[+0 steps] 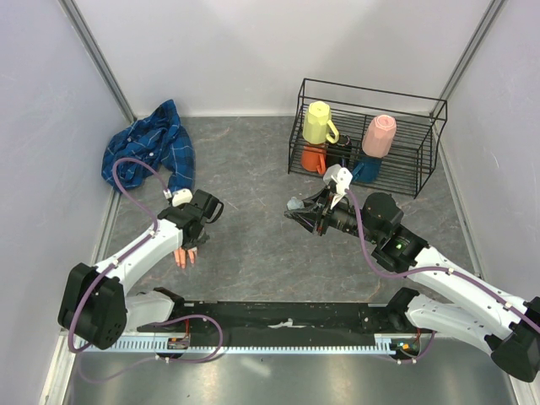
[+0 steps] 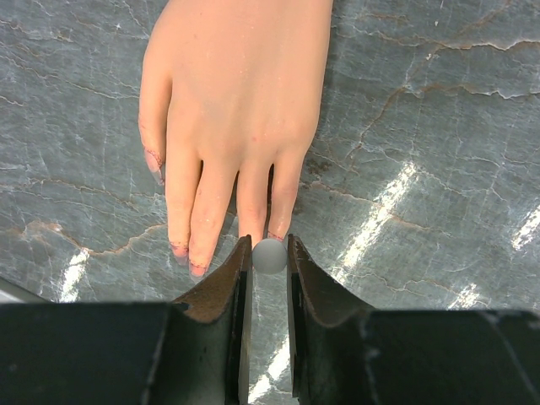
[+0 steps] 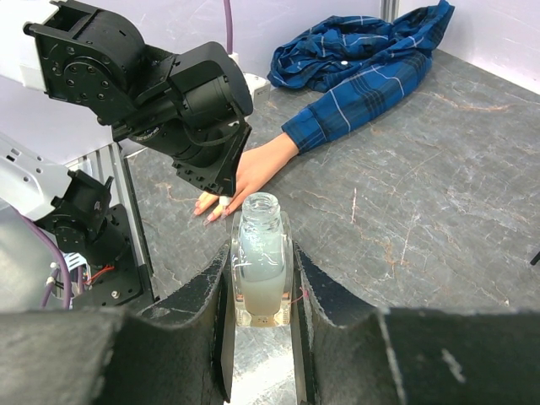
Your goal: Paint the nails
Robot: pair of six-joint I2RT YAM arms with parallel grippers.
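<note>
Blue plaid shirt (image 1: 150, 145) bunched at 10 o'clock on grey marbled table (image 1: 253, 245). Pale peach mannequin hand (image 2: 232, 101) pokes from its sleeve, lying flat at 8 o'clock. The nails (image 2: 197, 267) have reddish smears and sit just beside the left gripper (image 2: 268, 246) tips. Left jaws a narrow gap apart, pinching small grey round knob (image 2: 270, 256). Right gripper (image 3: 261, 253), near table centre, clamped tight on open clear glass bottle (image 3: 260, 224) of whitish liquid. Black wire rack (image 1: 371, 93) with cups at 1 o'clock.
</note>
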